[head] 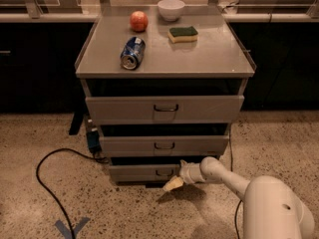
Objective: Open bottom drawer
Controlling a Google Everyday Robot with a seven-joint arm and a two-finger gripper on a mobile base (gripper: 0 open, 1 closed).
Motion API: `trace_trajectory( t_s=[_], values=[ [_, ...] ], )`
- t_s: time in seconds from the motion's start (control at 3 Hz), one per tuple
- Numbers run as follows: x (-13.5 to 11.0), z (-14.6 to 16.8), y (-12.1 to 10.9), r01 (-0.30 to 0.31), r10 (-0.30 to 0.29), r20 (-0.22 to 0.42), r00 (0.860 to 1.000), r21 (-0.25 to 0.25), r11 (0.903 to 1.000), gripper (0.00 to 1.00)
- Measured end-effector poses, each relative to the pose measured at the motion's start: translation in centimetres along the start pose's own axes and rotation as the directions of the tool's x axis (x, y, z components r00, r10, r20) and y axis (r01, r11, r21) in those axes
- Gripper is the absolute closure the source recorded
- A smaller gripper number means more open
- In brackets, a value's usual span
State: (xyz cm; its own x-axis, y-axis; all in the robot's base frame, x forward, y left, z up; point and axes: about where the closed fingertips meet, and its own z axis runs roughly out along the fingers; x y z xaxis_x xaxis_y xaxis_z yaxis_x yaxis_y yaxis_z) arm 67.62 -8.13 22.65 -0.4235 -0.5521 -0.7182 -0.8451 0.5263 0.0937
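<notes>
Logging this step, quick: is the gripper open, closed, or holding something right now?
Gripper: open; it sits low, just in front of the bottom drawer, right of centre.

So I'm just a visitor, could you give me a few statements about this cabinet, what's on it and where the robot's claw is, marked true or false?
1. The claw is low down near the floor, right at the front of the bottom drawer. True.
2. The soda can stands upright on the cabinet top. False: it lies on its side.
3. The sponge sits inside the white bowl. False: it lies on the cabinet top, in front of the bowl.
4. A red apple sits on the cabinet top, left of the bowl. True.
</notes>
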Motion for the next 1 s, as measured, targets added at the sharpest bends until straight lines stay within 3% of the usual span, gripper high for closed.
trace_trajectory(
  t_s=[0.67,1.0],
  values=[
    [3.3,1.2,3.1,-0.059,0.055,-0.039,0.998,-0.09,0.9942,0.0],
    [3.3,1.2,3.2,-0.059,0.056,-0.04,0.998,-0.092,0.9939,0.0]
  ],
)
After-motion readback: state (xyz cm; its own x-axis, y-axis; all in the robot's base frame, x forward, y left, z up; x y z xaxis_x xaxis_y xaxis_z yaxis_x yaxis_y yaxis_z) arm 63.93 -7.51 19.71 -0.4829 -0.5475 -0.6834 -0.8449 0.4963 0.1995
